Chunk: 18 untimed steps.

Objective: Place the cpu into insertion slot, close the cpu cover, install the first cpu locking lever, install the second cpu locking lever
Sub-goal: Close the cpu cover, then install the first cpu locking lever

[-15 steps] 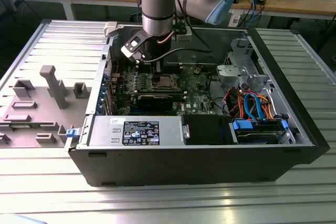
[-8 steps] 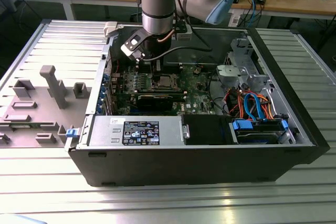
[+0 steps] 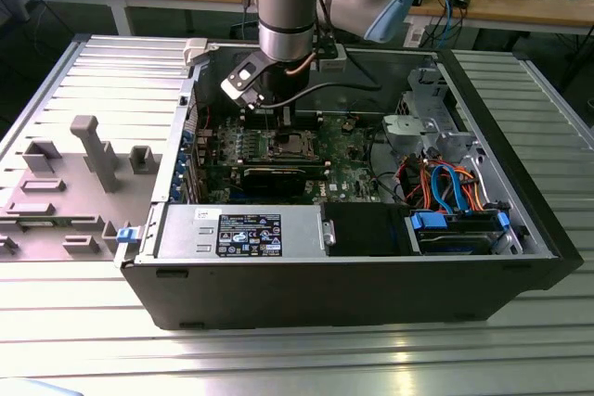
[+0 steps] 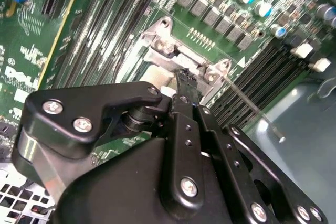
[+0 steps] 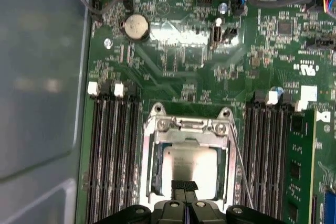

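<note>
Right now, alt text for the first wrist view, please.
A grey cpu sits in its socket, framed by the silver cover. The black pincer, shut, is over one edge of it; memory slots flank the socket.

Just ahead of my gripper [image 5: 185, 186], which is matt black with bright steel screw heads, I see the cpu [image 5: 189, 163] as dull grey metal with a soft sheen. The cpu cover [image 5: 148, 166] framing it is bare silver metal. The memory slots [image 5: 113, 150] flanking the gripper are black plastic. Beyond it, the motherboard [image 5: 184, 77] is glossy green and its coin cell [image 5: 136, 27] is polished metal.
</note>
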Motion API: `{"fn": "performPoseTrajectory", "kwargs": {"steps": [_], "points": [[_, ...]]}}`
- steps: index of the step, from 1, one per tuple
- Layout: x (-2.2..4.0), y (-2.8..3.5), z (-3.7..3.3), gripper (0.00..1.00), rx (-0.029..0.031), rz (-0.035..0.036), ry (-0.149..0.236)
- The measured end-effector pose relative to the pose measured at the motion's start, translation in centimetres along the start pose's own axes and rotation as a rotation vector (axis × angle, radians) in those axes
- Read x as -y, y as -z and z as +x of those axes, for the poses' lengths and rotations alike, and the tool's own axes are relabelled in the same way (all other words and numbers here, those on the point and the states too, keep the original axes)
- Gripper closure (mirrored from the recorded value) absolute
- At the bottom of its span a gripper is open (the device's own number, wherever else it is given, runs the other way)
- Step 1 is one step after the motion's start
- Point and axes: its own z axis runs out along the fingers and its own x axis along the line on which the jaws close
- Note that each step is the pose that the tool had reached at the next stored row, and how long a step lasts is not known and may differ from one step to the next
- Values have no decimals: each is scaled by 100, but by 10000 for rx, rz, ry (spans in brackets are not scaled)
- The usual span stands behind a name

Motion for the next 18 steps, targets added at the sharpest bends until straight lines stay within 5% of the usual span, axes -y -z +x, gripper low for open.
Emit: {"fn": "performPoseTrajectory", "kwargs": {"steps": [5,18], "points": [[-133,-2,-10,89,0,1,2],[-151,-2,-11,89,0,0,1]]}}
